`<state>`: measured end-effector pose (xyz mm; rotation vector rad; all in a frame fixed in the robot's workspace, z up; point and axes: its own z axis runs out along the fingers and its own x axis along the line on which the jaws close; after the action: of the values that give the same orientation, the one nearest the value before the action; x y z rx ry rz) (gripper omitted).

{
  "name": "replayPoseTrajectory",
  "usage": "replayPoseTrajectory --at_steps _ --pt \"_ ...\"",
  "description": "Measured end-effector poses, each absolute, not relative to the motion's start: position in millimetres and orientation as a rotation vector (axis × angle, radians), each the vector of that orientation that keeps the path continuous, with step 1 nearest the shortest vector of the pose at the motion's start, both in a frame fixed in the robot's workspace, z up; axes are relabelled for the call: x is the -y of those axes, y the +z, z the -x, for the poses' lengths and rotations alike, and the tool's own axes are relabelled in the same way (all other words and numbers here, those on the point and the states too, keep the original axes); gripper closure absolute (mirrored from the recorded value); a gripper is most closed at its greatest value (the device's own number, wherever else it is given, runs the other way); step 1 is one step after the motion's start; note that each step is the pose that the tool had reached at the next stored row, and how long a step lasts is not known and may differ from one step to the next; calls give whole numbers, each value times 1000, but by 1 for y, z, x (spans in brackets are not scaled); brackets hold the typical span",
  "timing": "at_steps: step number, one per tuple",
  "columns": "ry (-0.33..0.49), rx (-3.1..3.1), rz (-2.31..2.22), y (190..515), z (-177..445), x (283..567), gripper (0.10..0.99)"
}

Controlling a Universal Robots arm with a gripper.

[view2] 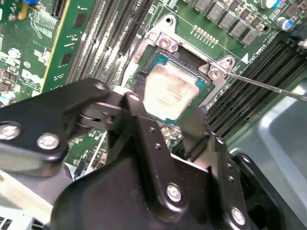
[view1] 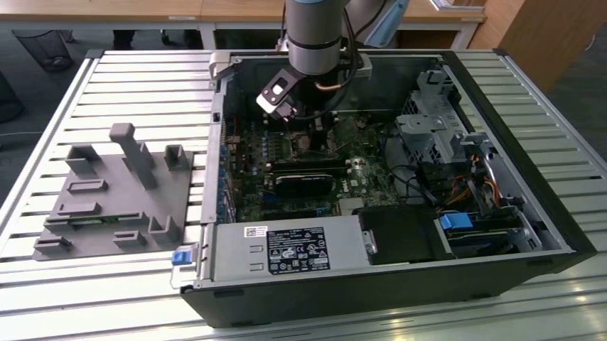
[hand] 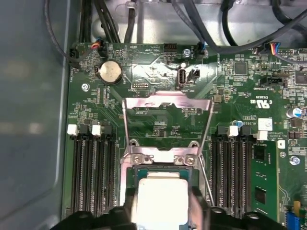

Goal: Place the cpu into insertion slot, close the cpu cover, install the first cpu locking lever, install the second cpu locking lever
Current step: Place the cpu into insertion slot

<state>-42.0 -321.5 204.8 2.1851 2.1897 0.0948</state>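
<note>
Silvery-tan cpu [hand: 162, 200] between the open jaws

Glare washes the cpu [view2: 175, 91] [hand: 160, 201] nearly white in both wrist views. Beyond the cpu, the cpu cover [hand: 168, 103] gleams pale pink. Off to the cpu's side, the grey case wall [hand: 29, 120] is blurred. In the exterior view, daylight brightens the slatted table [view1: 142, 78], while the computer case [view1: 531, 213] is dim and shadowed inside.

Slatted metal table [view1: 142, 78], open black computer case [view1: 379, 295], grey moulded fixture [view1: 104, 206] beside it
</note>
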Motion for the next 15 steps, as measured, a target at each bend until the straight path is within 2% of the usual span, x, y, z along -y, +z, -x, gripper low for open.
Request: replayPoseTrajectory --at_steps 2,3,5,6,9,10,11,15 --pt "99 -2192 -2188 205 42 324 616" --pt "101 -2194 -2190 205 42 324 616" --pt "105 -2199 -2195 206 41 325 733" --pt "105 -2201 -2198 206 40 325 733" --pt "105 -2206 -2204 207 39 326 910" --pt "106 -2207 -2204 207 39 326 910" --pt "106 -2207 -2205 207 39 326 965" --pt "106 -2208 -2205 208 39 326 980"
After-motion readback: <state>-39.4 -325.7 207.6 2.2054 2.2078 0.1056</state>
